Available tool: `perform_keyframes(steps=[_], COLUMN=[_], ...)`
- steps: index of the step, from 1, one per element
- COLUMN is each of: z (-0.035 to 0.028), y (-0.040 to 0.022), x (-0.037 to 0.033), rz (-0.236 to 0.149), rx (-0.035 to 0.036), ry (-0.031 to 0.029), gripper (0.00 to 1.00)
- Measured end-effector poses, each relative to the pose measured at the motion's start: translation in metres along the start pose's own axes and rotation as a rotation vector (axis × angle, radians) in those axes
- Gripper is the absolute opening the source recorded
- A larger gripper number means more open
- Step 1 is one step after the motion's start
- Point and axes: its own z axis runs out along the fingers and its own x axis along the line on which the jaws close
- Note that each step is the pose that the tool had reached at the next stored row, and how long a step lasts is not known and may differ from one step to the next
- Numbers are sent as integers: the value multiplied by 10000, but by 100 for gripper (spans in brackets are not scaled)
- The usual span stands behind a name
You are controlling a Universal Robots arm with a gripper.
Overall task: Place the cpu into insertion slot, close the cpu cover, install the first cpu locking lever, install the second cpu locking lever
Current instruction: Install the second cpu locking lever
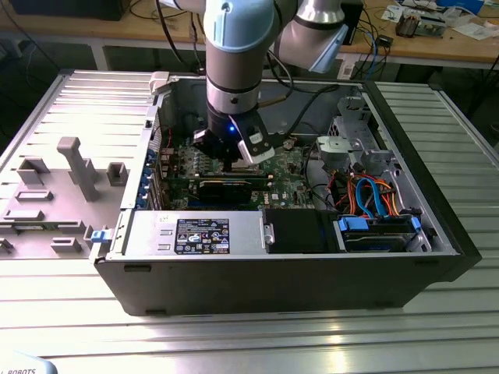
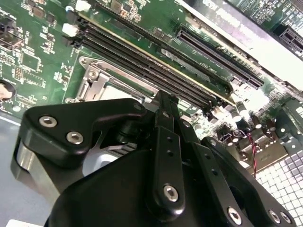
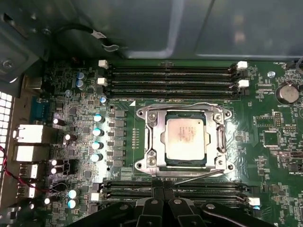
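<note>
- Exterior view: the gripper [image 1: 232, 160] is seen lowered over the motherboard [image 1: 281, 167].
- Second wrist view: its fingers [image 2: 166, 116] are pressed together, nothing gripped.
- First wrist view: just ahead of the fingertips, the cpu [image 3: 185, 136] is seated in the insertion slot [image 3: 165, 161], framed by the cpu cover [image 3: 158, 134].

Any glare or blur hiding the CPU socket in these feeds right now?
In the first wrist view the cpu and cpu cover are evenly lit and sharp; in the second wrist view the near gripper body is soft and blocks most of the socket; in the exterior view window glare streaks the table.
</note>
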Motion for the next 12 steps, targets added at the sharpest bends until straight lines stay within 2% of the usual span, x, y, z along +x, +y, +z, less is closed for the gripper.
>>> perform_keyframes(steps=[2, 3, 4, 5, 6, 7, 10, 12], z=[29, 63, 138, 143, 176, 230, 240, 242], y=[-6, -12, -25, -25, -31, -34, -31, -31], x=[13, 22, 42, 57, 107, 107, 119, 133], rz=[-19, -28, -37, -37, -41, -41, -40, -40], rx=[-9, -11, -13, -20, -109, -168, -256, -276], ry=[5, 7, 26, 25, 25, 24, 22, 21], gripper=[11, 11, 11, 11, 11, 11, 11, 11])
